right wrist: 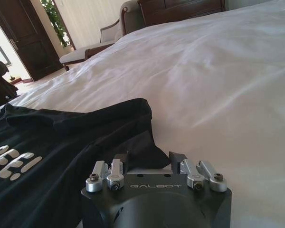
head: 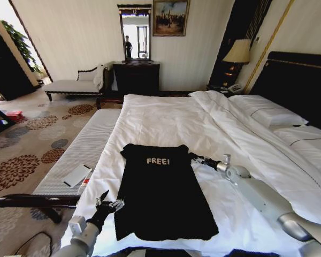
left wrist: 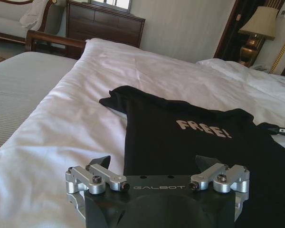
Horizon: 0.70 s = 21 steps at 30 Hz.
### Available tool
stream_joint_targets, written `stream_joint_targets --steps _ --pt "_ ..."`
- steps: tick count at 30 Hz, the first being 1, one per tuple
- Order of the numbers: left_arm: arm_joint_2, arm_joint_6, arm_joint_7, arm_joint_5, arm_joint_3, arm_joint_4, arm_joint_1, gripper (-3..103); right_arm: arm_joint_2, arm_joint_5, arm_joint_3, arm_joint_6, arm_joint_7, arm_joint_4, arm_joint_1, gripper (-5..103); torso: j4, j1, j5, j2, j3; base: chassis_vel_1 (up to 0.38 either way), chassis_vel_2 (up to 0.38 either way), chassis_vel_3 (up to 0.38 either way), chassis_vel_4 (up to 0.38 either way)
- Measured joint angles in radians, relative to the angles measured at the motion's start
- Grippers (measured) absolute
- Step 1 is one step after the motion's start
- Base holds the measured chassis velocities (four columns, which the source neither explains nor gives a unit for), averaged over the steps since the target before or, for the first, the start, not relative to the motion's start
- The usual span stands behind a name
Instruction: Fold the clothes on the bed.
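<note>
t-shirt (head: 160,193): black, flat on the white bed (head: 166,115) near its foot edge, sleeves sticking out
lettering: white "free!" on the chest
left gripper (head: 108,204): just beside the shirt's left edge, jaws released, spread apart
right gripper (head: 197,158): at the shirt's right shoulder, jaws closing, fabric between them
body marking: "galbot" on both grippers

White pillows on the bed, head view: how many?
2, both by the dark wooden headboard on the robot's right: one white pillow farther off, one nearer the robot. More may be hidden.
</note>
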Motion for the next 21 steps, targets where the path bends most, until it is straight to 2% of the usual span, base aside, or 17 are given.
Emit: stream_joint_targets --steps 1,4,8,10,11,12,13,21 --pt "-0.002 -0.001 0.000 0.001 0.000 0.002 0.000 100 -0.002 0.000 -0.001 0.000 0.000 0.005 -0.002 45 0.0000 0.000 0.0000 0.000 0.000 0.000 0.000 0.000 0.000" --pt "-0.006 -0.003 0.001 0.003 0.001 0.004 0.000 100 -0.006 0.000 -0.001 0.000 0.000 0.013 -0.006 40 -0.0001 0.000 0.0000 0.000 0.000 0.000 0.000 0.000 0.000" --pt "-0.009 -0.008 0.005 0.010 0.001 0.007 0.003 100 -0.012 -0.001 -0.001 0.001 0.001 0.025 -0.014 18 0.0000 0.000 0.0000 0.000 0.000 0.000 0.000 0.000 0.000" --pt "-0.009 -0.009 0.006 0.010 0.001 0.007 0.003 100 -0.013 -0.001 0.000 0.001 0.000 0.027 -0.015 18 -0.0001 0.000 0.0000 0.000 0.000 0.000 0.000 0.000 0.000" --pt "-0.010 -0.010 0.006 0.010 0.000 0.008 0.003 100 -0.015 -0.001 0.002 0.002 -0.001 0.030 -0.018 13 -0.0001 0.000 0.0000 0.000 0.000 0.000 0.000 0.000 0.000" --pt "-0.010 -0.010 0.006 0.010 0.000 0.008 0.003 100 -0.015 -0.001 0.002 0.002 -0.001 0.030 -0.018 13 -0.0001 0.000 0.0000 0.000 0.000 0.000 0.000 0.000 0.000" --pt "-0.011 -0.010 0.006 0.010 0.000 0.009 0.004 100 -0.017 0.000 0.005 0.002 -0.006 0.033 -0.021 3 -0.0001 0.000 0.0000 0.000 0.000 0.000 0.000 0.000 0.000" --pt "-0.014 -0.012 0.008 0.011 0.000 0.007 0.006 100 -0.034 -0.001 0.023 0.005 -0.014 0.053 -0.041 0 0.0000 0.000 0.0000 0.000 0.000 0.000 0.000 0.000 0.000"
